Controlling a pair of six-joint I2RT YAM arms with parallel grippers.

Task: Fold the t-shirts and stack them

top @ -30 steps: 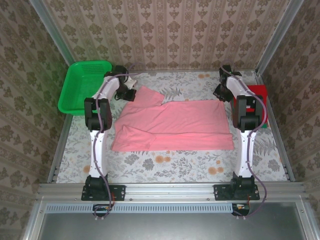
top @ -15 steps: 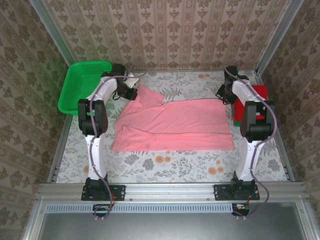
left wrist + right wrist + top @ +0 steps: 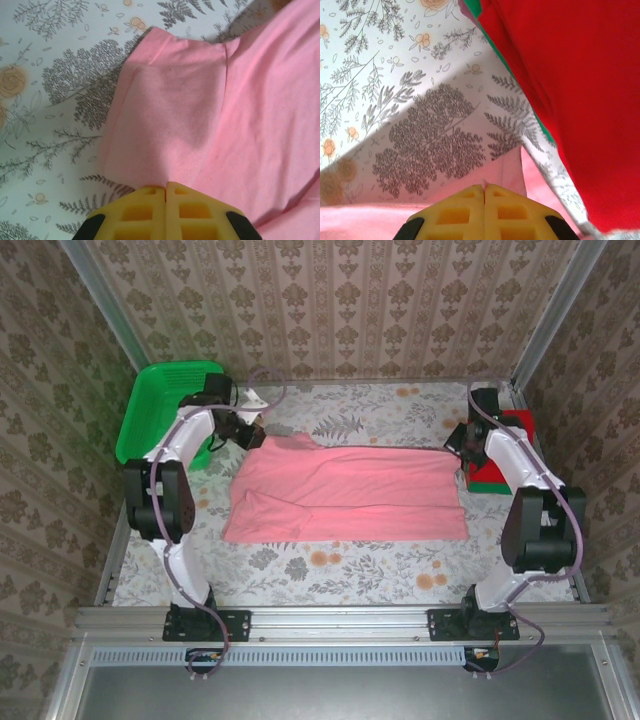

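The light pink t-shirt [image 3: 345,490] lies spread across the middle of the table. My left gripper [image 3: 256,432] is shut on its far left corner, where the sleeve [image 3: 170,115] hangs from the yellow fingers [image 3: 145,215]. My right gripper [image 3: 457,443] is shut on the far right corner of the pink t-shirt [image 3: 510,172], a bit of cloth pinched between its fingers [image 3: 465,215]. The folded red t-shirt [image 3: 515,430] lies on the folded green one [image 3: 490,485] at the right edge, right beside my right gripper, and fills the right of the wrist view as red cloth [image 3: 575,90].
A green plastic mesh basket [image 3: 165,410] stands at the far left corner, next to the left arm. Bare floral tablecloth [image 3: 340,570] runs along the near side in front of the shirt. Patterned walls close in the back and sides.
Both grippers have risen, pulling the shirt's far edge taut and straight. The left sleeve has been lifted and drawn toward the near side. Both arms have swung toward the table's sides.
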